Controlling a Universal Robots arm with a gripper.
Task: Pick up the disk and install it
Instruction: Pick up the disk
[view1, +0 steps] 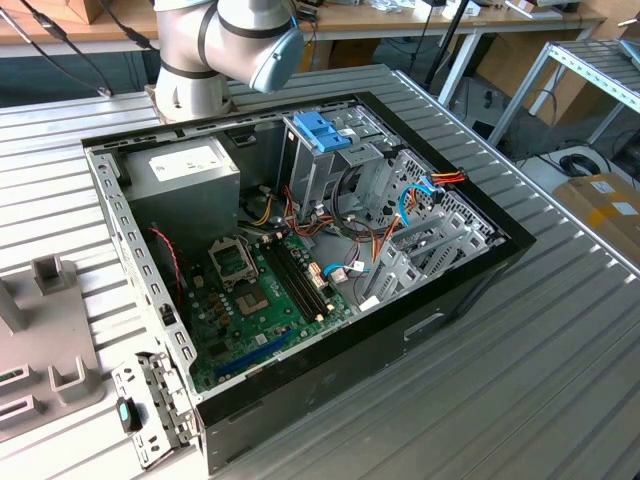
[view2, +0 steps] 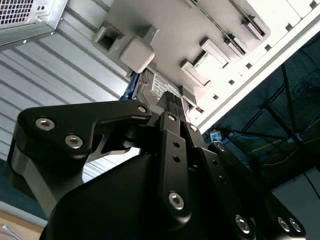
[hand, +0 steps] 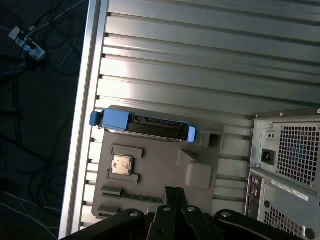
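First wrist view: disk (hand: 145, 125) on tray (hand: 165, 167), prob. upright.

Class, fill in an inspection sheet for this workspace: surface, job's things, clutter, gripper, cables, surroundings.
Surface: ribbed metal table carrying an open computer case and a grey fixture tray.
Job's things: the disk stands on edge in the tray, not picked up; the drive cage in the case has a blue latch.
Clutter: a small chip seated in the tray.
Gripper: the gripper hovers over the tray, apart from the disk.
Cables: coloured wires inside the case; loose leads on the floor.
Surroundings: workbench, cardboard box.
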